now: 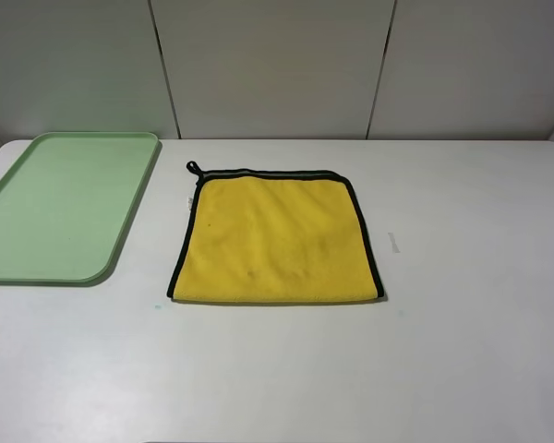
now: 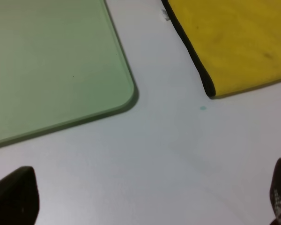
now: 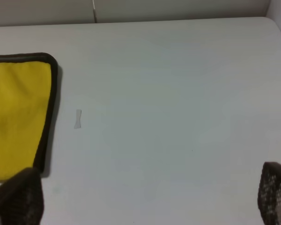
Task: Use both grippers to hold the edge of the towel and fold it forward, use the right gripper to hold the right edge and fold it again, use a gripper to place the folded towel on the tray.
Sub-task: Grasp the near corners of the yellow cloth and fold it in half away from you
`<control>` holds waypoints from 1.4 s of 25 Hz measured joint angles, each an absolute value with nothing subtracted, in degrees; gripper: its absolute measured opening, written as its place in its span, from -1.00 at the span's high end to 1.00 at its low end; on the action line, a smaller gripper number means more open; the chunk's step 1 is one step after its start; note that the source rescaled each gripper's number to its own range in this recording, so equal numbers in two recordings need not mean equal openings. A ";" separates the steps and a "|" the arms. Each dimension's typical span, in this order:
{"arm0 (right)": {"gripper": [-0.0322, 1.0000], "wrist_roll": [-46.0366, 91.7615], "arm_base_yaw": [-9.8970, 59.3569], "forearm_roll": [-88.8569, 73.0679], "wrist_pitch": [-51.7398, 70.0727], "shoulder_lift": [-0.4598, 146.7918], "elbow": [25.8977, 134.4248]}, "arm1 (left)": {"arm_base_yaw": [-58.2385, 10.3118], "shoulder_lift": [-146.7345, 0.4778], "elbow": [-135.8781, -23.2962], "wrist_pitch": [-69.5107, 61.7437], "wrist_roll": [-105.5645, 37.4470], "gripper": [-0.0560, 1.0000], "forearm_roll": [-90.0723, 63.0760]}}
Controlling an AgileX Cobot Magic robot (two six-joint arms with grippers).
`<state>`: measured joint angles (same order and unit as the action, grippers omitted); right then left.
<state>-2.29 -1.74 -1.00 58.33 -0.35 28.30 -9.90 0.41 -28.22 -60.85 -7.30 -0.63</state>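
Towel (image 1: 275, 238) lies flat mid-table, right of the tray (image 1: 55, 203). My left gripper (image 2: 147, 194) and right gripper (image 3: 146, 196) hang wide open, empty. I judge the first fold unstarted; next, both must pinch the near edge (image 1: 275, 298).

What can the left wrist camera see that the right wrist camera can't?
Only the left wrist view shows the green tray and a tiny teal speck on the table, plus the left gripper, open. Only the right wrist view shows a small pale scrap, the wall behind, and the right gripper, open. Both show a corner of the yellow towel with its black edge, lying on the white table.
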 joint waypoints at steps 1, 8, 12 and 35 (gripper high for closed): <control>-1.00 -2.22 -1.74 -1.00 58.33 -0.35 28.30 | -9.90 0.41 -28.22 -60.85 -7.30 -0.97 -0.63; -1.00 0.87 -1.74 -3.51 58.33 4.15 28.30 | -9.90 0.41 -28.22 -60.85 -7.75 -0.97 -0.63; -1.00 3.17 -1.74 -7.38 58.33 8.21 28.32 | -9.90 -2.93 -29.38 -60.91 -9.20 -0.97 -0.63; -1.00 33.05 19.77 -5.89 57.83 34.17 37.65 | -20.54 -40.14 -34.45 -44.28 -44.80 -0.97 -0.79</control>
